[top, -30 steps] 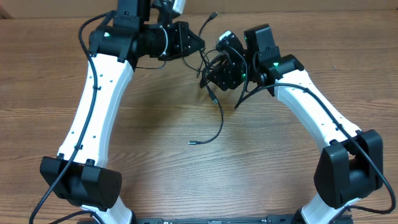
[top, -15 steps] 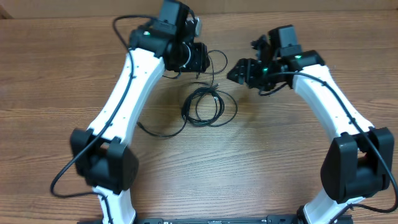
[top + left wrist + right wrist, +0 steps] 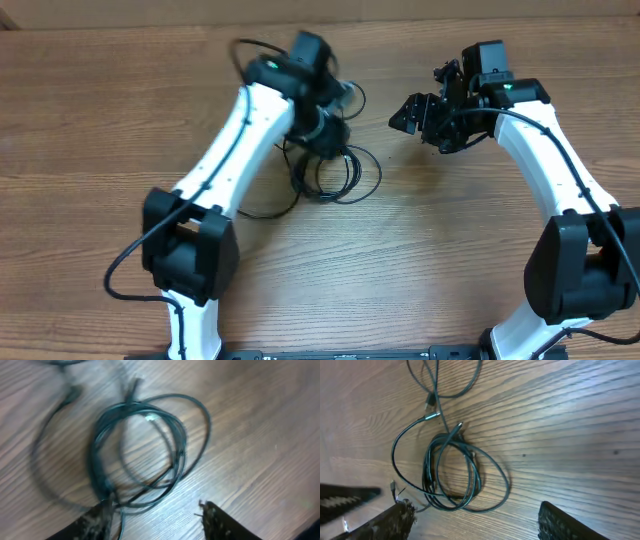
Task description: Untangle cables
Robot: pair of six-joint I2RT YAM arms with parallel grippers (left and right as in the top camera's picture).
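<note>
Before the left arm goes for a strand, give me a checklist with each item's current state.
1. Left gripper open, nothing clamped: ok.
2. Right gripper open and empty: ok.
3. Thin black cables with small grey plug ends lying on the brown wooden table: ok.
4. Loops separated: not ok; they overlap in one coil.
5. A plug end free to grab: ok; it pokes out of the coil's edge.
6. Left gripper's height above the coil: cannot tell; its view is blurred.
</note>
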